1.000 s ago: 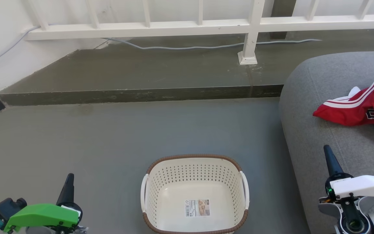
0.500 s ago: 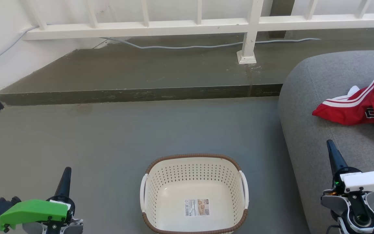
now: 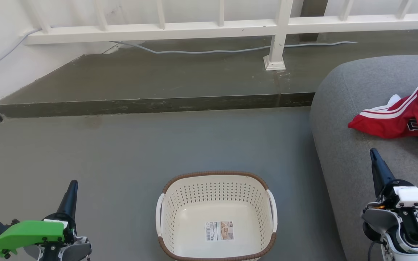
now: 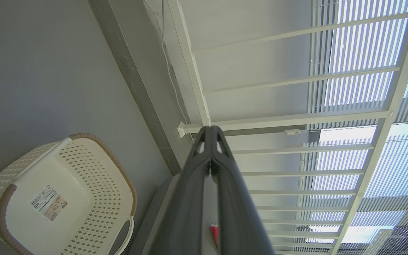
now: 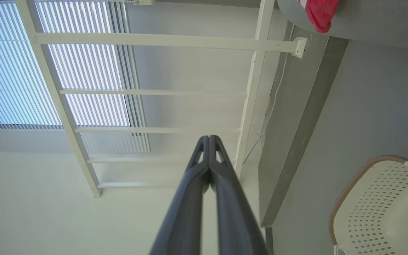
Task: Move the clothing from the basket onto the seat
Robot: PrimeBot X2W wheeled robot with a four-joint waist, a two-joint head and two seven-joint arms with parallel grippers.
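- Grey floor [image 3: 122, 152] takes up the middle of the head view, with a raised step [image 3: 140, 78] and a white railing [image 3: 194, 27] across the top.
- The basket [image 3: 214, 174] stands upright on the floor at bottom centre. Nothing is in it but a label [image 3: 219, 231] on its bottom.
- The seat [image 3: 343, 145] fills the right side of the frame. The clothing [image 3: 394, 121] lies on it at the right edge as a crumpled red heap that runs out of frame. Its long axis goes from a point at centre right up toward that edge. I cannot tell whether it is one garment or two.
- The right claw [image 3: 374, 152] sits at lower right against the seat, pointing up the frame. The clothing lies above and right of its tip, near but apart.
- The left claw [image 3: 73, 183] sits at lower left over bare floor, well apart from the clothing, with the basket between the two. The right arm is the nearer one.
- Both claws have their fingers pressed together, with nothing between them and touching nothing. Both wrist views show the same.
- With the basket empty and the clothing on the seat, the task is not done, and the clothing has yet to be picked up and put in the basket.
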